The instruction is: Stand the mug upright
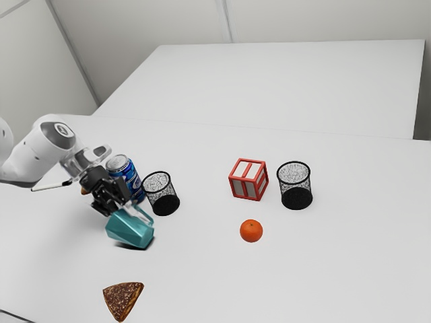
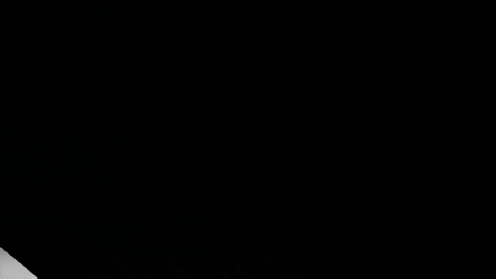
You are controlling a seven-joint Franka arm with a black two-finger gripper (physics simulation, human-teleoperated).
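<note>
Mug of teal colour is leaning over on its side, just at the front end of the claw. Whether the claw is standing apart, standing together or clamping on the mug, I cannot tell. White arm is reaching to the claw from the exterior view's left. Blue can is standing just beside the claw, and one black mesh cup is standing near it, toward the exterior view's right. Brown thing is partly hiding behind the claw. Well apart from the claw, toward the exterior view's right, a red and white crate, an orange and another mesh cup are resting on the table. Brown wedge of food is lying beyond the mug from the claw. In the wrist view, a pale patch is showing beside darkness.
</note>
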